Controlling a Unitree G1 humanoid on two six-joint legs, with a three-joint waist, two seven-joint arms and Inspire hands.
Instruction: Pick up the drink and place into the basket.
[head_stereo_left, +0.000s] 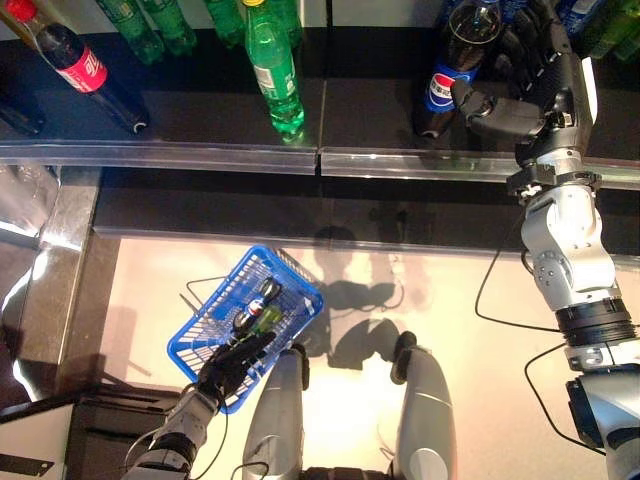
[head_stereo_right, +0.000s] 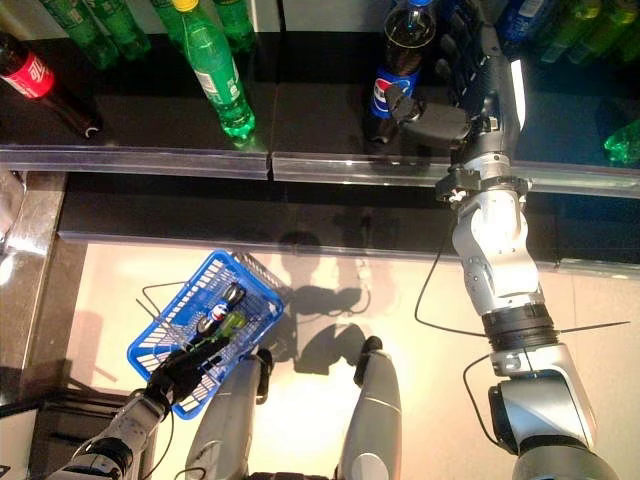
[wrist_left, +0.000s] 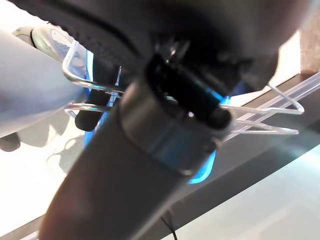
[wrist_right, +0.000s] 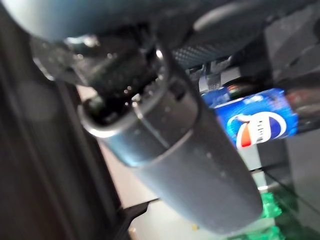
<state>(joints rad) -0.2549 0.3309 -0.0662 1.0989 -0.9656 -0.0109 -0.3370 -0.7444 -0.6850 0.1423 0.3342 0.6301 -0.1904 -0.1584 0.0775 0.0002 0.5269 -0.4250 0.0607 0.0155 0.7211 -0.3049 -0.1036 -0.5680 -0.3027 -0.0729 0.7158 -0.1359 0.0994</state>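
A dark cola bottle with a blue label (head_stereo_left: 445, 85) stands on the black shelf (head_stereo_left: 370, 120); it also shows in the right wrist view (wrist_right: 255, 125). My right hand (head_stereo_left: 530, 90) is open right beside it, on its right. The thumb (head_stereo_left: 490, 108) reaches across in front of the bottle's lower part and the fingers are straight behind it. My left hand (head_stereo_left: 232, 368) is shut on the thin wire handles (wrist_left: 280, 107) of the blue basket (head_stereo_left: 200, 340), which hangs low at the left above the floor. A few drinks (head_stereo_left: 258, 305) lie in the basket.
A green bottle (head_stereo_left: 272, 70) stands left of the middle of the shelf and a red-label cola bottle (head_stereo_left: 80, 65) at the far left. More green bottles (head_stereo_left: 150, 25) stand at the back. A clear rail (head_stereo_left: 200, 155) runs along the shelf's front edge.
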